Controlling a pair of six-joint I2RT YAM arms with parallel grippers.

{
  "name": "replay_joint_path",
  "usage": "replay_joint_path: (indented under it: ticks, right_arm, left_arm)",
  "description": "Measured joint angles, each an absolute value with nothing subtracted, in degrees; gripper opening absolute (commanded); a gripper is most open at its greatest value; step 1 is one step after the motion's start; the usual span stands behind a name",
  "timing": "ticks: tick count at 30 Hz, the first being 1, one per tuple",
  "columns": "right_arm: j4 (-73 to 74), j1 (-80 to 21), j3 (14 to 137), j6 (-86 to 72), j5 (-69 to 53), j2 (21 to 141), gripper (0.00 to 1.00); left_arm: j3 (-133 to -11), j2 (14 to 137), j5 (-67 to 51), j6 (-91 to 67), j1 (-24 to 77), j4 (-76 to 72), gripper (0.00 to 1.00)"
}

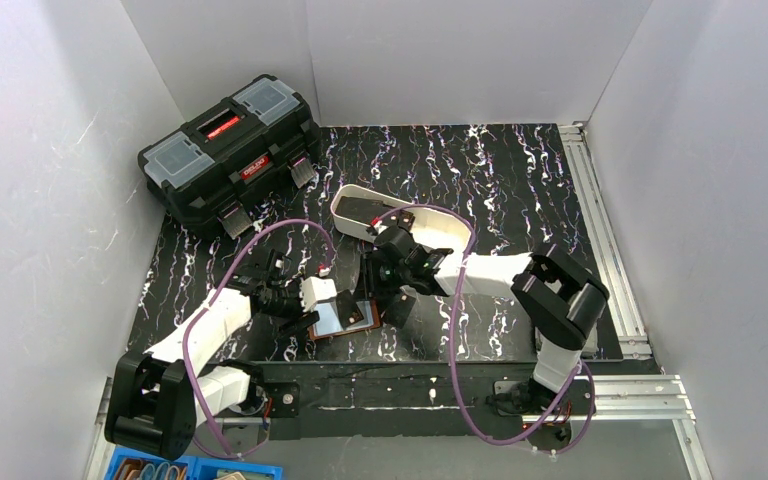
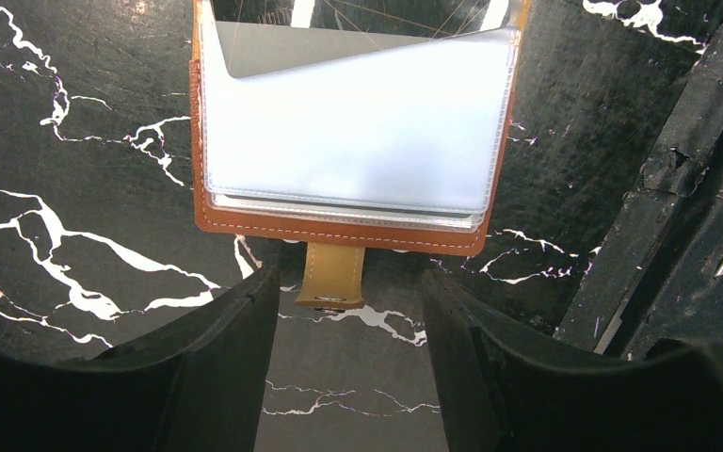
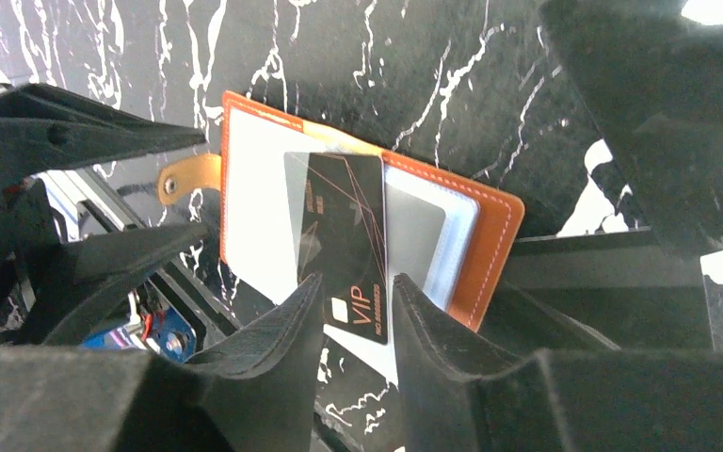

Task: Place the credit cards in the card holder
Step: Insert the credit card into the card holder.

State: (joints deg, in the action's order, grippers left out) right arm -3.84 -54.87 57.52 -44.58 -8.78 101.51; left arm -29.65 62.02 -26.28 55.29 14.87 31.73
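Lying open: tan wallet [image 3: 499, 235], black VIP card [image 3: 344, 217] sticking half out of its clear sleeve; left jaws spread, right jaws spread too.

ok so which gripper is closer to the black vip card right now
Right. The right gripper straddles the free end of the black VIP card. The left gripper sits beside the card holder, jaws either side of its strap, away from the card.
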Motion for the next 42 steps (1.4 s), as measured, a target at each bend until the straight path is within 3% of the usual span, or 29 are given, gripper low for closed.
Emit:
replay_joint_path:
  ticks: [4, 7, 42]
  right_arm:
    - [-2.81, -54.87, 57.14, -44.27, -9.61, 101.34, 0.21]
    - [-2.74, -54.87, 57.14, -44.05, -10.79, 101.91, 0.16]
    - [-2.83, -56.64, 54.54, -43.2, -13.06, 102.15, 0.17]
  left_arm:
    - [-29.65, 62.04, -26.28, 55.29, 14.87, 31.73, 0.55]
    - [-29.65, 62.02, -26.28, 55.29, 14.87, 31.73, 0.55]
    - [-28.56, 62.52, -23.92, 54.39, 17.87, 29.19, 0.53]
